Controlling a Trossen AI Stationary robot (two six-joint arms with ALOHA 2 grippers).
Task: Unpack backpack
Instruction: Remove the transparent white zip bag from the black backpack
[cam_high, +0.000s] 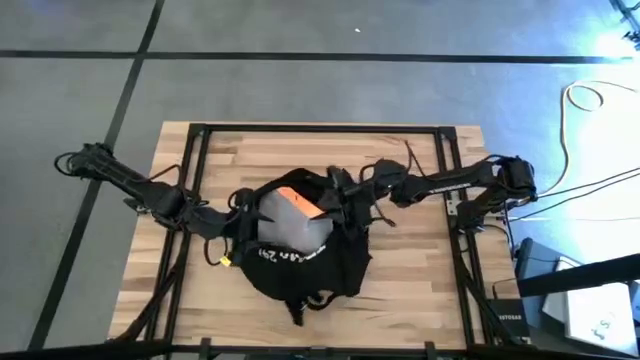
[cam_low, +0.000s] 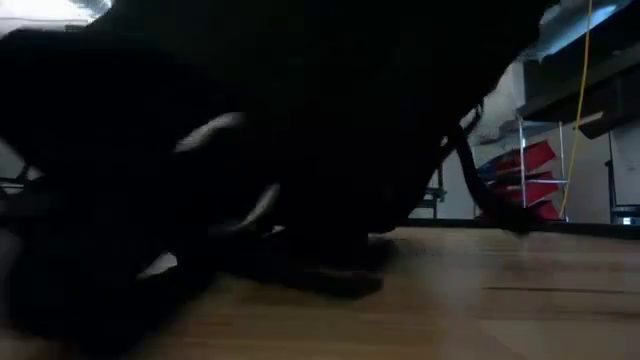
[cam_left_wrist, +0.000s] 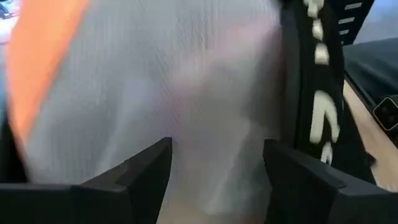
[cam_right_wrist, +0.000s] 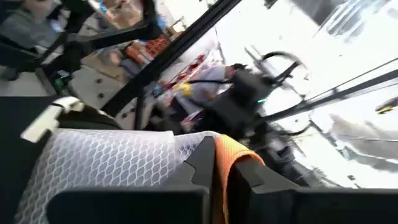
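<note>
Backpack (cam_high: 300, 262): black, lying mid-table (cam_high: 420, 270), mouth spread wide.
Contents: grey mesh item (cam_high: 285, 228) with orange edge (cam_high: 300, 198) showing.
Left gripper (cam_high: 243, 215): fingers parted against the mesh.
Right gripper (cam_high: 337, 193): clenched on the orange edge.

Two dark, slender jointed arms: left arm (cam_high: 150, 195) at centre left of the high view, right arm (cam_high: 455, 182) at centre right, each in chunky black segments with thin black cables looped along the links. White lettering, too small to read, on the right arm's forearm. Left gripper (cam_left_wrist: 217, 180) at the bottom of its wrist view: flat, angular matte-black fingers (cam_left_wrist: 143, 177). Right gripper (cam_right_wrist: 221, 171) likewise black, blocky, square-edged.
</note>
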